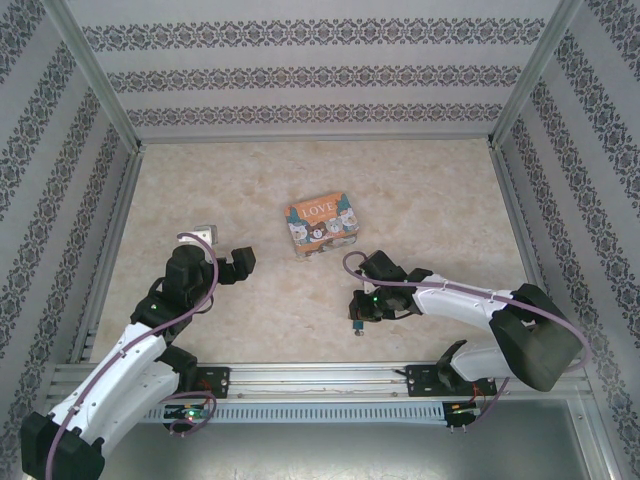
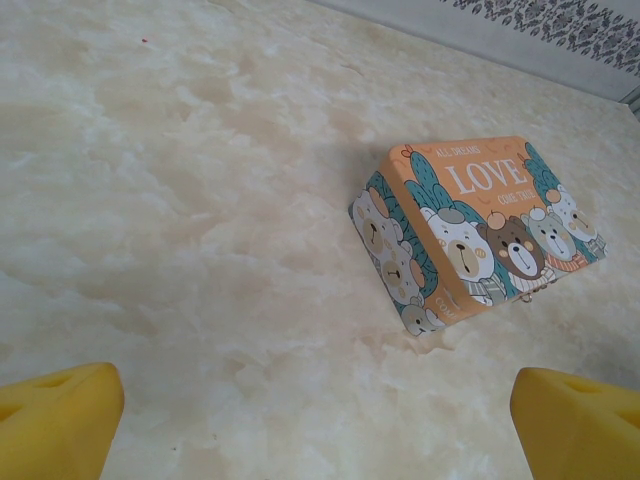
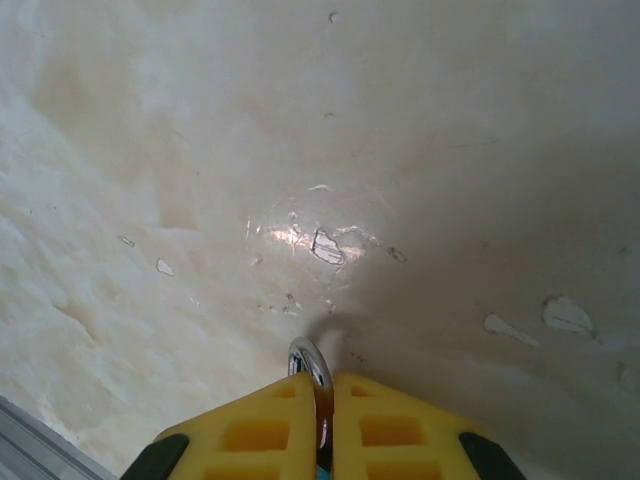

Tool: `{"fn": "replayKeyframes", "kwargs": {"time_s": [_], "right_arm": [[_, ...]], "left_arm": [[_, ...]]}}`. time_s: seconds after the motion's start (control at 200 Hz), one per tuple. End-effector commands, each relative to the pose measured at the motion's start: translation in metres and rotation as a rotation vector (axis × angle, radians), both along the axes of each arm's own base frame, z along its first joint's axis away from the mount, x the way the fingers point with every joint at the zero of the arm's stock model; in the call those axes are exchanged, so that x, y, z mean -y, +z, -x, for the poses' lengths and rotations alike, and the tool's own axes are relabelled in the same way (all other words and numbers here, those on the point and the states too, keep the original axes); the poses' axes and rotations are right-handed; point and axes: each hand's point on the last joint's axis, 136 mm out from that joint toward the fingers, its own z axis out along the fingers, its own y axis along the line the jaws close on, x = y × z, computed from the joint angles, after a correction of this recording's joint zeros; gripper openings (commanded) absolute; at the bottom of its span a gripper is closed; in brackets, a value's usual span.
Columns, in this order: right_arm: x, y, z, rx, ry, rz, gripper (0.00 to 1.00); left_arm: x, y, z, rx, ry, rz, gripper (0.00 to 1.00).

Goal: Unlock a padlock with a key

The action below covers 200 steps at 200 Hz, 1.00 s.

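My right gripper (image 3: 322,385) is shut on the padlock, low over the marble tabletop (image 3: 200,150). Its silvery shackle loop (image 3: 310,362) sticks out past the yellow fingertips, and a sliver of teal body shows between them at the frame's bottom edge. In the top view the padlock (image 1: 356,326) hangs as a small dark shape under the right gripper (image 1: 358,312), near the front middle. My left gripper (image 1: 238,262) is open at the left, its yellow fingers (image 2: 60,405) wide apart with nothing between them, facing the box. I cannot make out a key.
The orange "LOVE" box (image 1: 321,226) with cartoon bears stands at mid-table, also seen at the right of the left wrist view as the box (image 2: 480,225). Aluminium rails (image 1: 320,375) and patterned walls (image 1: 60,180) enclose the table. The surface under the right gripper has chipped spots (image 3: 325,245).
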Motion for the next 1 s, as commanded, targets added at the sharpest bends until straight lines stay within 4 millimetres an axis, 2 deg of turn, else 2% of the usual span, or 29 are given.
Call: {"fn": "replayKeyframes", "kwargs": {"time_s": [0.0, 0.32, 0.56, 0.77, 0.994], "right_arm": [[0.008, -0.005, 0.003, 0.011, 0.012, 0.051, 0.12], [0.008, 0.005, -0.002, 0.053, 0.007, 0.039, 0.25], [0.012, 0.018, -0.009, 0.108, -0.002, 0.036, 0.28], [0.018, 0.044, -0.028, 0.231, -0.035, 0.013, 0.3], [0.034, 0.077, -0.05, 0.375, -0.101, -0.026, 0.35]], "left_arm": [[-0.005, 0.011, -0.005, 0.029, 0.028, 0.013, 0.99], [-0.005, 0.011, -0.005, 0.027, 0.03, 0.016, 0.99], [-0.005, 0.015, -0.005, 0.032, 0.031, 0.023, 0.99], [-0.008, 0.022, -0.007, 0.05, 0.042, 0.011, 0.99], [-0.012, 0.031, -0.007, 0.062, 0.054, -0.011, 0.99]]}}
